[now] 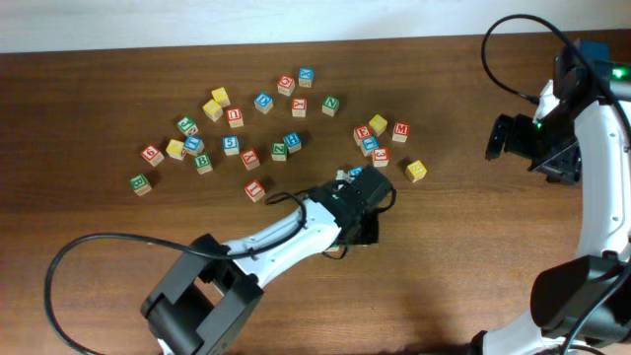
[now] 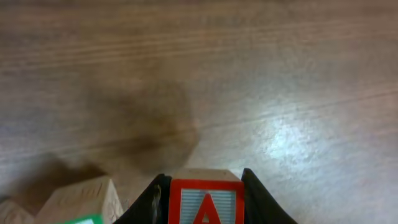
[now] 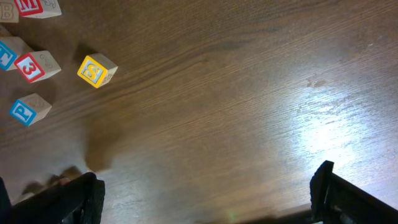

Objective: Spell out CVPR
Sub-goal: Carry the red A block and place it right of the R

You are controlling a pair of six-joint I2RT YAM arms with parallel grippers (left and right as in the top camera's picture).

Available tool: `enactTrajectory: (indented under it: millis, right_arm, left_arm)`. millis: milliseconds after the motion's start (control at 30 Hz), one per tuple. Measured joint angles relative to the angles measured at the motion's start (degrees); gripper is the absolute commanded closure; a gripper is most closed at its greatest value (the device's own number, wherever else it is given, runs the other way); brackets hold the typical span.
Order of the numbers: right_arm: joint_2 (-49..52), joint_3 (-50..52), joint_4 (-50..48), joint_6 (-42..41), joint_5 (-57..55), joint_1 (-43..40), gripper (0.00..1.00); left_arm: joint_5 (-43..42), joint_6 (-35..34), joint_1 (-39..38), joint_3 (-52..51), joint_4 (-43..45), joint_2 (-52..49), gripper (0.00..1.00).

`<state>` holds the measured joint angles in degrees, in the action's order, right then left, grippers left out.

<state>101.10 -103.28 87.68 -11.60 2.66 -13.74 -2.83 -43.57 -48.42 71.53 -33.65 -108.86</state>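
Wooden letter block (image 2: 205, 204) sits between the fingers (image 2: 260, 200) of the left gripper (image 2: 204, 190). Both dark fingers lie flat against its 2 side faces, so the gripper is clenched on it. The face toward the camera has a red border, a pale blue panel and a red letter with a peak. It reads like an A, but only the top shows, so this is not certain. Whether the block is lifted off the table (image 2: 261, 74) cannot be told. A neighbouring block (image 2: 81, 202) lies just outside 1 finger.

Right gripper (image 3: 208, 180): fingers spread wide, nothing between them. Well beyond 1 fingertip lie a blue P block (image 3: 28, 110), a red 3 block (image 3: 37, 66) and a yellow block (image 3: 96, 70).

Handling, as a judgement: the blocks look light, rigid and not fragile, with painted faces likely a bit slick. The best hold is on 2 opposite flat faces, centred and square to the fingers, so the block cannot twist. The P block is 1 the word needs.
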Motion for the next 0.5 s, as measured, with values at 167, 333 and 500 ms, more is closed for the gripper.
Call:
enactTrajectory:
  millis: [167, 333, 500]
  right_arm:
    - [0.0, 0.0, 0.0, 0.0, 0.0, 0.0, 0.02]
    - [0.0, 0.0, 0.0, 0.0, 0.0, 0.0, 0.02]
    - [0.0, 0.0, 0.0, 0.0, 0.0, 0.0, 0.02]
  left_arm:
    - [3.3, -0.3, -0.7, -0.7, 1.9, 0.0, 0.72]
    - [7.0, -0.4, -4.3, -1.6, 2.0, 0.0, 0.63]
    - [9.3, -0.5, -3.6, -1.6, 1.9, 0.0, 0.41]
